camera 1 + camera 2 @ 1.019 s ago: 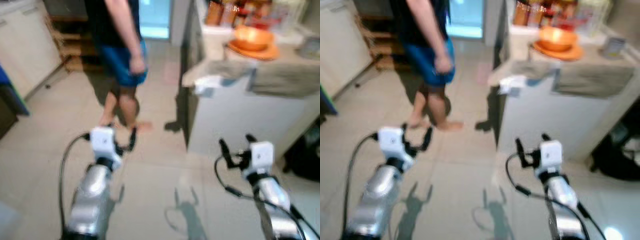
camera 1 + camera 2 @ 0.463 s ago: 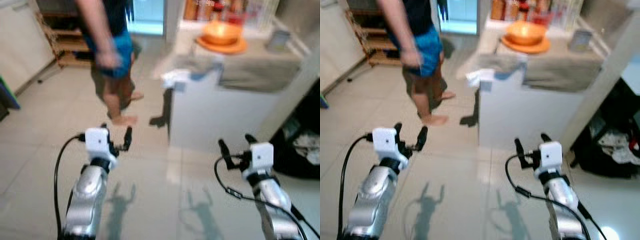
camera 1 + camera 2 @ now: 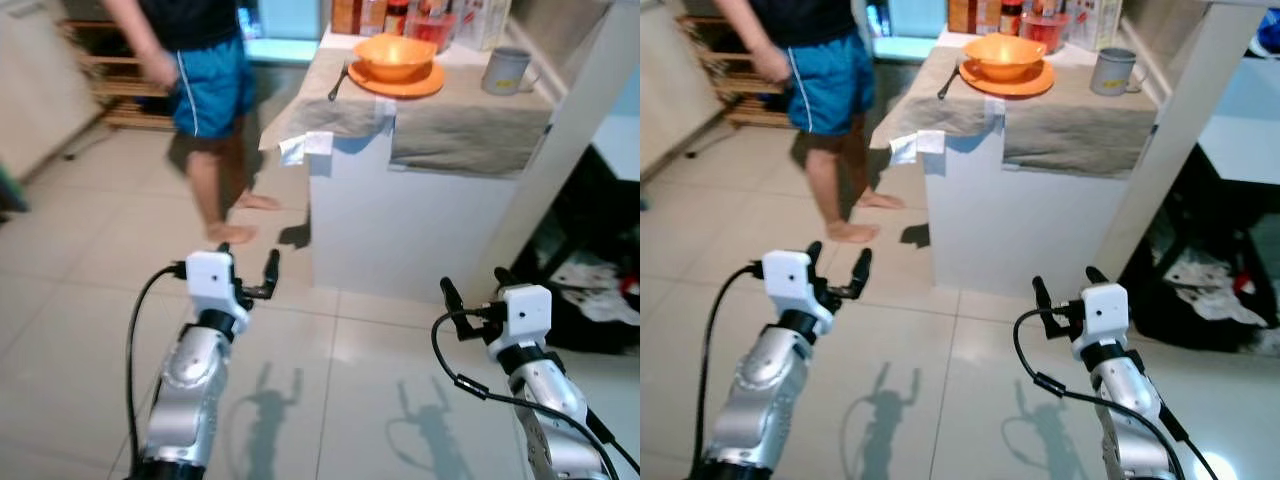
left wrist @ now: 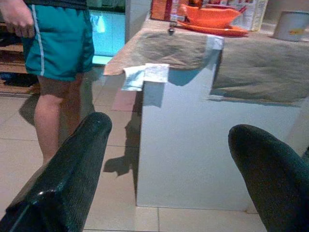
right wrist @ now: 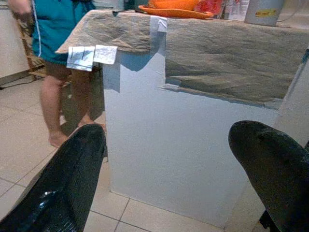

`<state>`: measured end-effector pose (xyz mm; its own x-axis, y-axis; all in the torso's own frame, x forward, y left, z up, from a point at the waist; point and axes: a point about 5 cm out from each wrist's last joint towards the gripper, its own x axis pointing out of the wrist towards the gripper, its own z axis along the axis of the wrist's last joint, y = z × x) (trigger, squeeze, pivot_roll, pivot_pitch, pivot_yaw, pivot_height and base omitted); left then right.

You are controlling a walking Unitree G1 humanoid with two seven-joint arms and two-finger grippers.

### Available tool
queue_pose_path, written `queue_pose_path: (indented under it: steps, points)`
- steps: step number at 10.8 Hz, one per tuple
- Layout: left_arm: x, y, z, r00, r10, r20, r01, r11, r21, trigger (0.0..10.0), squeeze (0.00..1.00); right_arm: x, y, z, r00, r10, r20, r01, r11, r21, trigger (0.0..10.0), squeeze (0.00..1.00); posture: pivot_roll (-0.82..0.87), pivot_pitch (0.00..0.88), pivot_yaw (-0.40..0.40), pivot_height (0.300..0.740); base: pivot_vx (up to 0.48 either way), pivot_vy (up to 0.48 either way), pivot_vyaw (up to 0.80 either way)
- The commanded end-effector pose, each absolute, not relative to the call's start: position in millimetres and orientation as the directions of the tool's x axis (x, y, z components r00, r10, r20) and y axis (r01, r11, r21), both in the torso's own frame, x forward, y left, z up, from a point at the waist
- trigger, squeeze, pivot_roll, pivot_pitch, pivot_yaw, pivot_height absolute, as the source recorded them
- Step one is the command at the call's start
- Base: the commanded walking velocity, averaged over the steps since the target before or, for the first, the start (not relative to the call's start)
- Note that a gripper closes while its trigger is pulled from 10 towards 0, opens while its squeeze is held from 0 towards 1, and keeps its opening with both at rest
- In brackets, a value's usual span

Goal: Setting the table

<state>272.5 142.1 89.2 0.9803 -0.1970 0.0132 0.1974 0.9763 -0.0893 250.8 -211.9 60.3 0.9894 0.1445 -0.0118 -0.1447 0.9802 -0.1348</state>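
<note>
An orange bowl (image 3: 395,56) sits on an orange plate (image 3: 398,83) on the white table (image 3: 400,215), which is covered by a beige cloth (image 3: 462,130). A dark utensil (image 3: 337,79) lies beside the plate and a grey mug (image 3: 504,70) stands to its right. My left gripper (image 3: 248,268) is open and empty, held over the floor short of the table's left corner. My right gripper (image 3: 472,293) is open and empty too, low in front of the table.
A person (image 3: 200,85) in blue shorts stands barefoot to the left of the table. Jars and boxes (image 3: 420,14) line the table's back. A white post (image 3: 565,140) rises at the right, with dark bags (image 3: 590,285) behind it. Tiled floor (image 3: 90,270) lies open at the left.
The camera has turned right, so the table now stands ahead and sharper. The person has shifted left in the picture. Both grippers stay open and held out.
</note>
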Motion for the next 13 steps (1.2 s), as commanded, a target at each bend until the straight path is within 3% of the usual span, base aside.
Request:
queue_pose_path:
  steps: [1, 13]
  points:
    - [273.8, 144.3, 94.6, 0.979, -0.199, 0.035, 0.201, 0.977, -0.077, 10.0, 0.00, 254.1, -209.3, 65.2, 0.987, 0.158, 0.005, -0.156, 0.979, -0.133, 10.0, 0.00, -0.11, 0.000, 0.025, 0.740, 0.469, 0.000, 0.00]
    - [276.7, 140.4, 101.0, 0.977, -0.203, 0.057, 0.207, 0.976, -0.065, 10.0, 0.00, 259.5, -206.4, 66.8, 0.988, 0.151, -0.003, -0.150, 0.979, -0.138, 10.0, 0.00, -0.11, 0.000, 0.031, 0.740, 0.466, 0.000, 0.00]
